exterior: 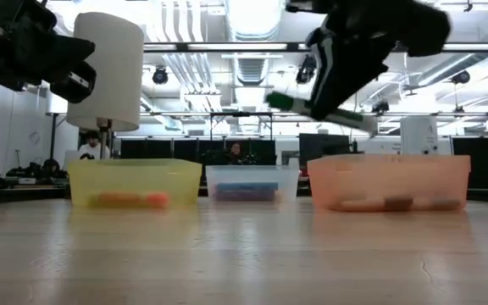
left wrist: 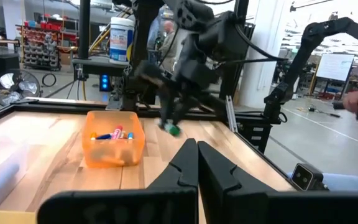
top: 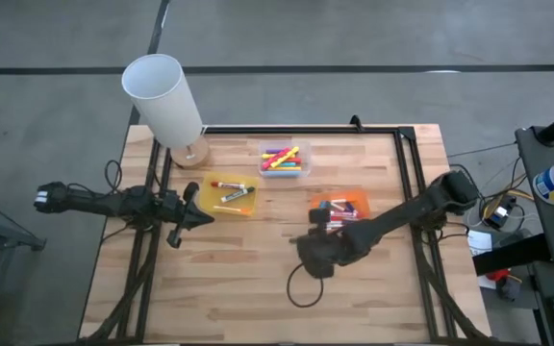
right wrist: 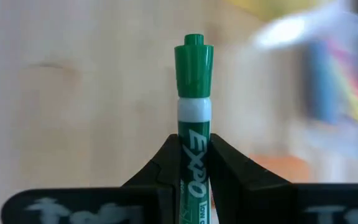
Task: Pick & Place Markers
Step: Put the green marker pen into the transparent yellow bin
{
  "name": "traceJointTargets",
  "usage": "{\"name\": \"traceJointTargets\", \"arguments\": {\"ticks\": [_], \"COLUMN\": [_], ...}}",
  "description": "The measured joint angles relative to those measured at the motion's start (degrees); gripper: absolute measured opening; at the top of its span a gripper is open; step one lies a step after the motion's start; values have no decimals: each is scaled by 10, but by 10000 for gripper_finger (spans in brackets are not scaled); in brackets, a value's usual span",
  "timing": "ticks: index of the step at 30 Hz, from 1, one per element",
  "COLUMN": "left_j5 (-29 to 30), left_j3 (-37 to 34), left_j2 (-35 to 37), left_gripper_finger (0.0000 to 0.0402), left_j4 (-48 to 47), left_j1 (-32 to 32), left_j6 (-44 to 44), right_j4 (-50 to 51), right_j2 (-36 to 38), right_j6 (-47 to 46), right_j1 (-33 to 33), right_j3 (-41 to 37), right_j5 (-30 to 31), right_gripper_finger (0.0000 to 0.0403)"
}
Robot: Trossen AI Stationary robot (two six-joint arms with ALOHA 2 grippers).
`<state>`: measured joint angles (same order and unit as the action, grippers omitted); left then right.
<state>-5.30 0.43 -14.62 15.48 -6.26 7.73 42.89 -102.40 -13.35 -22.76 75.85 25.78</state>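
**Green marker in right gripper, off the table, trays just behind it**

Right gripper is clenched on a green marker. In its wrist view the fingers pinch the green-labelled barrel on both sides, and the green cap projects straight out past the fingertips, so the long axis runs along the gripper's own reach.

Low view: the marker hangs clear above the wood, tilted, capped end higher than the barrel.

High view: the right gripper sits over bare table just in front of the orange tray. The yellow tray lies to the left; the clear tray stands farther back, between the two.

Left gripper is closed on nothing, parked beside the yellow tray.

Judgement: the right arm is nearest the orange tray. Which tray should take green I cannot tell.
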Motion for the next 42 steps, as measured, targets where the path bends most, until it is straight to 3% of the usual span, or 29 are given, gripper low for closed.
{"name": "traceJointTargets", "arguments": {"ticks": [7,12,15,21,25,29,35,38,42], "left_j5": [0,0,0,0,0,0,0,0,0], "left_j3": [0,0,0,0,0,0,0,0,0], "left_j2": [-2,-2,-2,-2,-2,-2,-2,-2,-2], "left_gripper_finger": [0,0,0,0,0,0,0,0,0], "left_j4": [-2,-2,-2,-2,-2,-2,-2,-2,-2], "left_j1": [0,0,0,0,0,0,0,0,0], "left_j6": [0,0,0,0,0,0,0,0,0], "right_j4": [129,255,295,300,304,201,-77,-144,-194], "right_j2": [64,88,90,88,88,87,86,86,86], "right_j6": [-128,-270,-313,-281,-257,-82,207,283,347], "right_j1": [-2,-2,-2,1,19,64,171,230,313], "right_j3": [-2,-6,-10,-11,-12,-12,-29,-32,-33], "right_j5": [145,207,212,212,290,354,223,153,5], "right_gripper_finger": [46,46,46,46,46,46,46,46,46]}}
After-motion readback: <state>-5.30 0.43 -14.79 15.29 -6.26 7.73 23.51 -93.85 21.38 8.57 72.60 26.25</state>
